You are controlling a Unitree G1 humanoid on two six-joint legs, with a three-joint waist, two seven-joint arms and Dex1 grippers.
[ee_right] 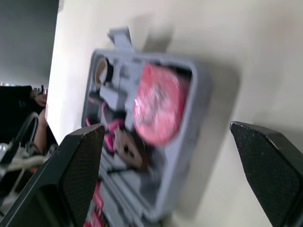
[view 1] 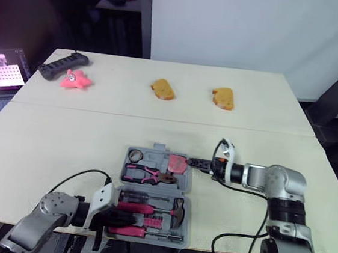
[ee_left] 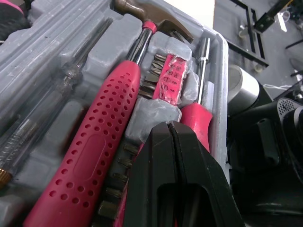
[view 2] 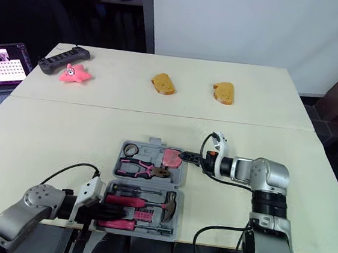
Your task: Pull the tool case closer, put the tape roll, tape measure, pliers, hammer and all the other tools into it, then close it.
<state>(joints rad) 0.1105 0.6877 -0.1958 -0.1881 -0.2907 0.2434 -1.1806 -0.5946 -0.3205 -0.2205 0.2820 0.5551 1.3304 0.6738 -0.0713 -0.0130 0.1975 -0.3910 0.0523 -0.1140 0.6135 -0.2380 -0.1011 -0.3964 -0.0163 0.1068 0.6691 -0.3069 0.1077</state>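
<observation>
We judge the case [view 1: 154, 151] stiff, heavy; grip its rim. We find right fingers [ee_right: 80, 175] spread, left fingers [ee_left: 161, 179] pressed together.

The right gripper [ee_right: 166, 126] is seen with its two black fingers [ee_right: 80, 175] spread wide apart. Beyond them, the grey tool case [ee_right: 201, 113] is shown lying open on the pale table [ee_right: 236, 47]. A round pink tape measure [ee_right: 158, 106] is seated in the compartment at the case's corner nearest the gripper. The tape roll [ee_right: 101, 72] is lodged at the far corner along the same edge, and a grey tab [ee_right: 119, 36] is seen projecting from that edge between the two. Pliers [ee_right: 124, 146] with pink handles can be made out, blurred, in the compartment alongside.
</observation>
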